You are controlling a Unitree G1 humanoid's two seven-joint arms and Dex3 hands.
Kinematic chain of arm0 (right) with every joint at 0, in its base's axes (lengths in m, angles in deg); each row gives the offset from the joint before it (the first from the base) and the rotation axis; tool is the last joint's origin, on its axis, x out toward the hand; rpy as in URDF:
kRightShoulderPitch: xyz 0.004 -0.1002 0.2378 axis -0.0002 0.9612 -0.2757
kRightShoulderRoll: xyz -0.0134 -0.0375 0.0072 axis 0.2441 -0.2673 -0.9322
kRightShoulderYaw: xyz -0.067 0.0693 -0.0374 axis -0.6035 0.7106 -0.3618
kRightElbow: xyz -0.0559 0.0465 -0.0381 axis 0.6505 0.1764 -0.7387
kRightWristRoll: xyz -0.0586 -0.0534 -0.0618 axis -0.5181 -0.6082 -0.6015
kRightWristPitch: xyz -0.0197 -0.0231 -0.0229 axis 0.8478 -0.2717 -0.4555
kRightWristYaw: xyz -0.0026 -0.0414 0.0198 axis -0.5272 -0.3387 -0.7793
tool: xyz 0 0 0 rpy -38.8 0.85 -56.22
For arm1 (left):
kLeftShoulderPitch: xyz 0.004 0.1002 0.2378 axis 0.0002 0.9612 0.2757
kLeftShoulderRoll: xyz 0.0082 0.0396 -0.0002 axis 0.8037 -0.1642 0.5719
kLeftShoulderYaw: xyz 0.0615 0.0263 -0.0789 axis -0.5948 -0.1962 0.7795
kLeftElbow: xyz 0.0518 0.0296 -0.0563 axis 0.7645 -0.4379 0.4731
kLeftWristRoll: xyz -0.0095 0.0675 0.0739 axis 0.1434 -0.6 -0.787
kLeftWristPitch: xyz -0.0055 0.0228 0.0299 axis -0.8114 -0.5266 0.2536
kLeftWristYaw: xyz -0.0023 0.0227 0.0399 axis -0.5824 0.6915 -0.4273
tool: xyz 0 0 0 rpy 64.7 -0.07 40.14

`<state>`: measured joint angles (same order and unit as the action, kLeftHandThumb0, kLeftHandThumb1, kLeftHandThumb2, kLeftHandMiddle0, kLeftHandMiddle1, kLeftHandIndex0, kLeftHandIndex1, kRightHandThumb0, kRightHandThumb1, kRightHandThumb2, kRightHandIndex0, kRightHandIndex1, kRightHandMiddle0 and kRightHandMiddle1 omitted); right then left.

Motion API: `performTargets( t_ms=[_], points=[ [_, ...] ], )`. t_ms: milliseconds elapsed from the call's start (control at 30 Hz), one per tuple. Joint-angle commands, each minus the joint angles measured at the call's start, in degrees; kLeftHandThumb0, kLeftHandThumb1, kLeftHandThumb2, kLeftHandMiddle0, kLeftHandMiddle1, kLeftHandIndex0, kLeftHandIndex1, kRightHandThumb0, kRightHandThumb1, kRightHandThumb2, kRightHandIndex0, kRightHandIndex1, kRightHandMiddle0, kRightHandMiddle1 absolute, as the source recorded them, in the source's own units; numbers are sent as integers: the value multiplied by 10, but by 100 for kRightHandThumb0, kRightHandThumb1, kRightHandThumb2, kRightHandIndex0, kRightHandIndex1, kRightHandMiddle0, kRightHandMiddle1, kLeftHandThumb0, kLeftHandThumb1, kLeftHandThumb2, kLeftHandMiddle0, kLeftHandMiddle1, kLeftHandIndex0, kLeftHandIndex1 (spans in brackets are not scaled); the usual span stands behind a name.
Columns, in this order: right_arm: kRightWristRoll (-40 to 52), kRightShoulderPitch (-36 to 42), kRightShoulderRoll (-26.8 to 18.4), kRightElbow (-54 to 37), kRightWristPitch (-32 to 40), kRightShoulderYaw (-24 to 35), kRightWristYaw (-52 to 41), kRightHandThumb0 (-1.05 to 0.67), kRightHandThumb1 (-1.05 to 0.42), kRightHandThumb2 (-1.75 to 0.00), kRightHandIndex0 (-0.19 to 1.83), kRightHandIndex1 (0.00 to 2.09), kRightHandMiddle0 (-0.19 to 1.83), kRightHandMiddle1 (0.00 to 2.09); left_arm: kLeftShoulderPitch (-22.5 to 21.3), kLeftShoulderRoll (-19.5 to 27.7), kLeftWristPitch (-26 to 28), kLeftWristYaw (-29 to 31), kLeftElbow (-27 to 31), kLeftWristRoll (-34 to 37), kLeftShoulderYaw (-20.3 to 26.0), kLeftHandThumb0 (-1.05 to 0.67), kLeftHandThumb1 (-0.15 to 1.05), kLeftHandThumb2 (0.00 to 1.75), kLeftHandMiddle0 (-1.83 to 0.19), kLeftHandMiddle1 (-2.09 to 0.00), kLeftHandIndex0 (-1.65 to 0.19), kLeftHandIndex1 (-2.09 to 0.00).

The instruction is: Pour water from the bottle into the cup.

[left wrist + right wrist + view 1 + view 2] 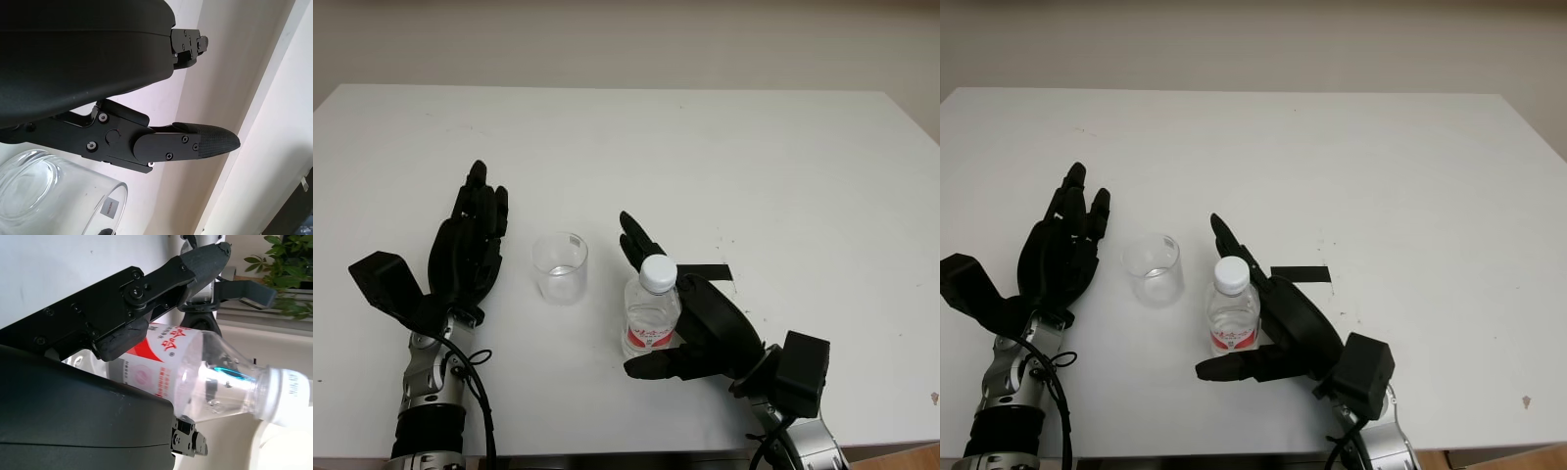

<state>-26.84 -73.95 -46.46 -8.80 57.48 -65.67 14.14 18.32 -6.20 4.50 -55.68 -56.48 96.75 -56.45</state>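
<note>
A clear plastic bottle (651,311) with a white cap and a red label stands upright on the white table (724,157). My right hand (630,294) is open around it: the fingers (634,238) reach straight past its far side and the thumb (656,364) lies by its near base. In the right wrist view a finger (146,289) crosses in front of the label of the bottle (205,377). A clear cup (560,267) stands just left of the bottle. My left hand (485,194) is open left of the cup, a small gap away, and the cup (54,196) sits close beside it.
A short strip of black tape (707,271) lies on the table right of the bottle. The table's front edge runs close behind both forearms. Bare white surface stretches toward the far edge and the wall.
</note>
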Motion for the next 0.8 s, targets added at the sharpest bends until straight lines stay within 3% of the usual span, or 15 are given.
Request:
performTargets(
  t_ms=[0, 33, 67, 133, 200, 400, 600, 767],
  points=[
    [7, -7, 5, -10, -14, 3, 1, -80, -85, -5, 8, 98, 9, 97, -11, -2, -8, 2, -2, 1, 1, -70, 105, 39, 7, -5, 6, -5],
    [-2, -7, 5, -12, -17, 3, 9, -78, -85, -5, 6, 127, 5, 126, -11, -3, -9, 1, -2, 0, 0, -70, 105, 38, 7, -5, 6, -5],
    [-17, -6, 4, -18, -19, 2, 20, -70, -91, -7, 37, 172, 31, 167, -11, -3, -10, 1, -3, 0, 0, -70, 105, 38, 7, -6, 5, -6],
    [-40, -1, -3, -38, -9, -1, 35, -62, -99, -8, 80, 200, 62, 197, -11, -3, -13, 2, -5, 0, 1, -70, 105, 38, 7, -6, 6, -5],
    [-45, 3, -8, -48, -5, -2, 38, -56, -103, -13, 111, 207, 91, 207, -11, -3, -14, 1, -5, -1, 0, -70, 105, 39, 7, -5, 6, -5],
    [-37, 11, -21, -60, -6, -3, 26, -50, -105, -19, 147, 209, 123, 209, -11, -4, -19, 0, -6, -3, 0, -69, 105, 40, 7, -5, 6, -5],
    [-44, 10, -32, -66, -11, -7, 24, -50, -105, -26, 155, 209, 125, 209, -13, -4, -24, 3, -10, -3, -2, -69, 105, 41, 8, -5, 7, -5],
    [-53, 7, -12, -53, -24, 0, 59, -46, -105, -37, 155, 209, 118, 209, -11, -5, -23, 1, -8, -1, -2, -70, 105, 40, 8, -5, 7, -5]
  ],
)
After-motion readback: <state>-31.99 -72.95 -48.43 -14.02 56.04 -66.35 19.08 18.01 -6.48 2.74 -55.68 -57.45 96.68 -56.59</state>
